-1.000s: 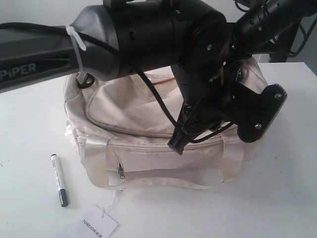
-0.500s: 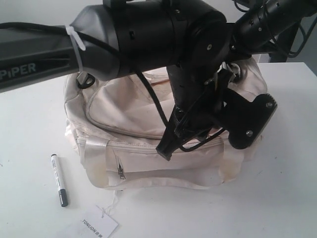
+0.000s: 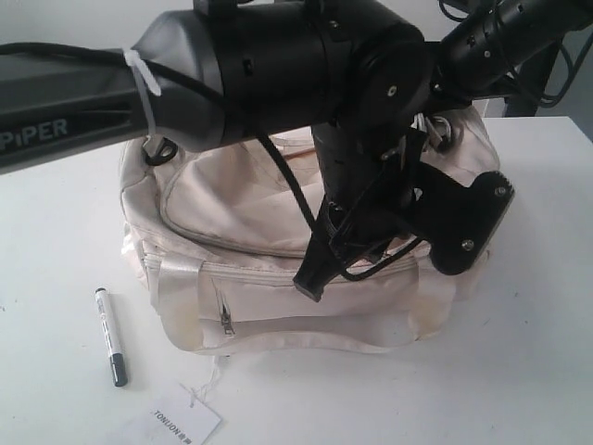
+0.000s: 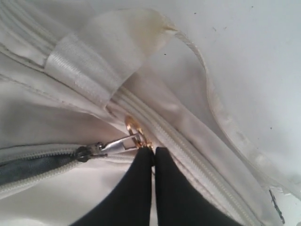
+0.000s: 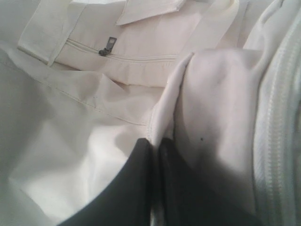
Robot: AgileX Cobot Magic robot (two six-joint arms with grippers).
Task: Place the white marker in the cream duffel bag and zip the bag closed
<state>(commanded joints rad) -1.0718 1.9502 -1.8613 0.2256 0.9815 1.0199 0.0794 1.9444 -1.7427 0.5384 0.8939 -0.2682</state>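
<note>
I have the large, soft cream fabric duffel bag (image 3: 232, 213) sitting in the middle of the white counter (image 3: 519, 371), with both black arms bent over it.

In the left wrist view, my left fingers (image 4: 134, 188) are pressed together at the tips on the gold ring pull (image 4: 134, 126) of the bag's top zipper. A silver tab (image 4: 117, 143) runs from that ring to the slider. Beyond the slider the zipper teeth stand apart over a strip of dark grey lining (image 4: 23, 169).

In the right wrist view, my right fingers (image 5: 136, 188) are pinching a raised fold of the bag's cream cloth, and the edge of the fold runs down between them. Farther off in that view I can see the small side-pocket zip (image 5: 109, 46), which is closed.

The slim white marker (image 3: 110, 336) with the dark cap lies flat on the counter, outside the bag. It sits off the bag's left end, toward the counter's near left corner, close to the bag but not touching it. Its capped end points at the near edge.

A white paper tag (image 3: 185, 425) printed TONLION lies at that near edge, near the marker's cap, with a thin thread leading up toward the bag.
</note>
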